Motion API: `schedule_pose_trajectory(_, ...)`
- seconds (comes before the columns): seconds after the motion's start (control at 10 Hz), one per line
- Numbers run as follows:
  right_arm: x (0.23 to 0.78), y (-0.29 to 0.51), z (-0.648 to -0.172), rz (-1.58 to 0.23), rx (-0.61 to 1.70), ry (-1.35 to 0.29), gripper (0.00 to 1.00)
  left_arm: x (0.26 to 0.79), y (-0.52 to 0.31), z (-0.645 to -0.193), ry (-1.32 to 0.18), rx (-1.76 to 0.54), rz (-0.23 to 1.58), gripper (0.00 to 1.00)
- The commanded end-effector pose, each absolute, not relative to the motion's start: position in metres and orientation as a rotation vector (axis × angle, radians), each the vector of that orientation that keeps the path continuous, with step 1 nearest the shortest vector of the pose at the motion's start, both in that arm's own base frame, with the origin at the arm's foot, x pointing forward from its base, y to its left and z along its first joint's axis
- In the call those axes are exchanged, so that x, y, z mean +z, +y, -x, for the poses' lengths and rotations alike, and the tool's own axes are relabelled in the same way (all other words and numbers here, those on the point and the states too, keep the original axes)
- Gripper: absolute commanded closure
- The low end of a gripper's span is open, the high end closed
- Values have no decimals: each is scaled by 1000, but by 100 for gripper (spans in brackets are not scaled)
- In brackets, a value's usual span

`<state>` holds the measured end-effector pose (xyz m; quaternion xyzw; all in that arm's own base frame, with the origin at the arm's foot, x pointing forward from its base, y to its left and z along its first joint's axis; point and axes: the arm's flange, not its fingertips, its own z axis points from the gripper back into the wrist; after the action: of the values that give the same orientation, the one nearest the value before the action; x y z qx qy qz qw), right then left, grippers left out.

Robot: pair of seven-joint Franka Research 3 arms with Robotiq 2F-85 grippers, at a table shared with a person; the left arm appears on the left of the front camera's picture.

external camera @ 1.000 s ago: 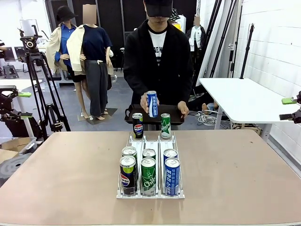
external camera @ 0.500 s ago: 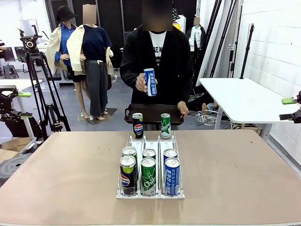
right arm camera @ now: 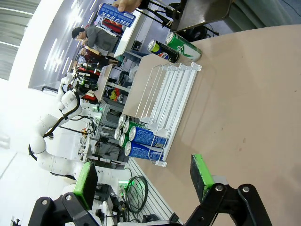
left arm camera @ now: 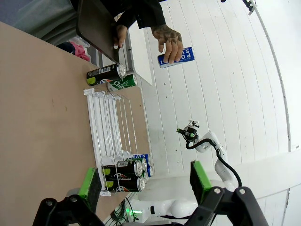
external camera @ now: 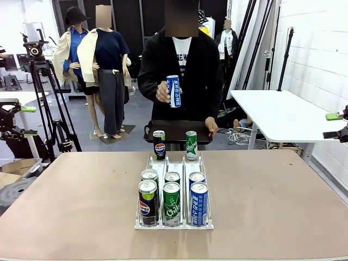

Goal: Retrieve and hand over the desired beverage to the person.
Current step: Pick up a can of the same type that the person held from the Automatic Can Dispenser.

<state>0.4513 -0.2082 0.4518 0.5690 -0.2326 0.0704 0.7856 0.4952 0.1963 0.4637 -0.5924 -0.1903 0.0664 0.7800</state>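
Fingers (left arm camera: 91,183) spread; eight cans (external camera: 172,202) on table (external camera: 272,206), ninth can (external camera: 174,91) in hand (external camera: 162,92).

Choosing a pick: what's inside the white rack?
The rack holds six cans at its near end, two per lane: black Pepsi cans, green cans, blue cans. Front cans hide most of the rear cans' sides.

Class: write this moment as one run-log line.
person: blue can raised | rack: six cans at front | left gripper: open | right gripper: open

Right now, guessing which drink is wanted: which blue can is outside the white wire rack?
The blue-and-white can held up in the person's hand; the other two blue cans stand in the white wire rack's right lane.
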Motion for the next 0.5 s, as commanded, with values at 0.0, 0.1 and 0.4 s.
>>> schedule_pose_trajectory(0.0,452,-207,-452,-1226,152,-502,0,465,196,-495,-410,145,1280,0)
schedule_pose_trajectory(0.1,452,-207,-452,-1226,152,-502,0,465,196,-495,-410,145,1280,0)
schedule_pose_trajectory(0.4,452,-207,-452,-1226,152,-502,0,465,196,-495,-410,145,1280,0)
